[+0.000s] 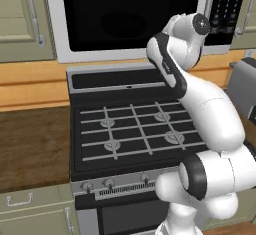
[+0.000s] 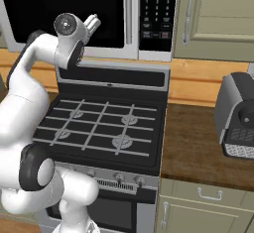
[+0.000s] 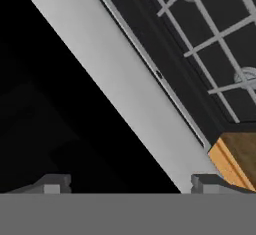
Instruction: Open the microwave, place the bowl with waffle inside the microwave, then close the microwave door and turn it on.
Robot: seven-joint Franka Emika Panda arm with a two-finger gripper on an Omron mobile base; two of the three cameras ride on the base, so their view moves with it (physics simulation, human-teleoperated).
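The microwave [image 1: 135, 54] hangs above the stove, its door [image 1: 130, 14] shut, and the dark glass lets me see nothing inside. The long silver handle [image 2: 130, 9] runs down the door's right side, beside the black keypad [image 2: 158, 9]. My gripper [image 2: 93, 23] is raised in front of the door's lower right part, close to the bottom frame. In the hand view the gripper [image 3: 130, 184] is open, fingertips [image 3: 52, 184] wide apart with nothing between them, facing the dark glass and the silver frame [image 3: 125, 94]. The bowl and the waffle are out of view.
A black gas stove [image 1: 130, 129] with grates sits right below the microwave. Wooden counter [image 1: 30, 144] lies to its left and counter [image 2: 198, 147] to its right, where a grey coffee machine stands. Beige cabinets [image 2: 213, 14] flank the microwave.
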